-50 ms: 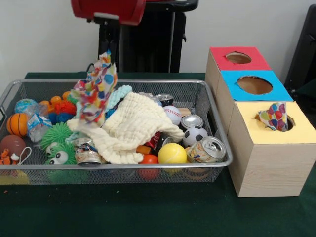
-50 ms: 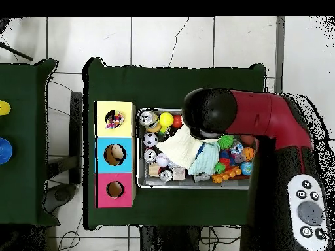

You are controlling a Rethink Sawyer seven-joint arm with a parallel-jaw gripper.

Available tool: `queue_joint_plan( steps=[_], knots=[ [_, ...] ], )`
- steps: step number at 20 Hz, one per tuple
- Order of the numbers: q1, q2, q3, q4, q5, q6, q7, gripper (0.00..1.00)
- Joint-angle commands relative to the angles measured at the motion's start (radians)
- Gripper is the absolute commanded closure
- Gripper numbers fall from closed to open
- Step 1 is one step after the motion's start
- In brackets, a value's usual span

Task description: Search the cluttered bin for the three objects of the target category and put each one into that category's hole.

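A: Gripper point(image 1: 104, 55) state?
B: Can't read the opening. Front view shows only the red arm point(image 1: 108, 10) at the top edge, with a multicoloured patterned piece of crumpled paper hanging straight below it, clear of the pile apart from its lower end. So it looks closed on the paper's top corner, but the fingers are hidden behind the paper.
A: Overhead?
B: No help. The arm's black wrist covers that part of the wire bin point(image 1: 217, 163).
A: What's under the gripper?
B: Directly below the hanging paper is a cream waffle cloth point(image 1: 131, 128) draped over the clutter, with a light blue knit cloth point(image 1: 118, 96) poking out just behind it. Around those: baseball point(image 1: 173, 114), soccer ball point(image 1: 195, 135), yellow ball point(image 1: 172, 154), several cans point(image 1: 210, 149), green spiky ball point(image 1: 57, 134), mini basketball point(image 1: 17, 124).
A: Boxes?
B: Off to the side of the gripper, past the bin's end, on the green worktop point(image 1: 148, 212). Three in a row: red-topped box point(image 1: 237, 58), blue-topped box point(image 1: 254, 85), yellow-topped box point(image 1: 274, 129). One patterned piece of crumpled paper already sits in the yellow one's hole, partly sticking out.
A: The other holes?
B: Overhead shows something pale inside the blue one; can't identify it.
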Motion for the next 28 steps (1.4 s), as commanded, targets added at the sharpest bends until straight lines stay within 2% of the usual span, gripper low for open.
queue_joint_plan(
  steps=[1,16,21,28],
  knots=[
    [0.082,-0.056,-0.088,0.093,0.068,0.185,0.279,1.00],
    [0.272,-0.024,-0.222,0.044,0.134,0.209,0.421,1.00],
    [0.313,0.018,-0.243,0.022,0.146,0.184,0.455,1.00],
    [0.372,0.048,-0.273,-0.025,0.164,0.210,0.508,1.00]
  ],
)
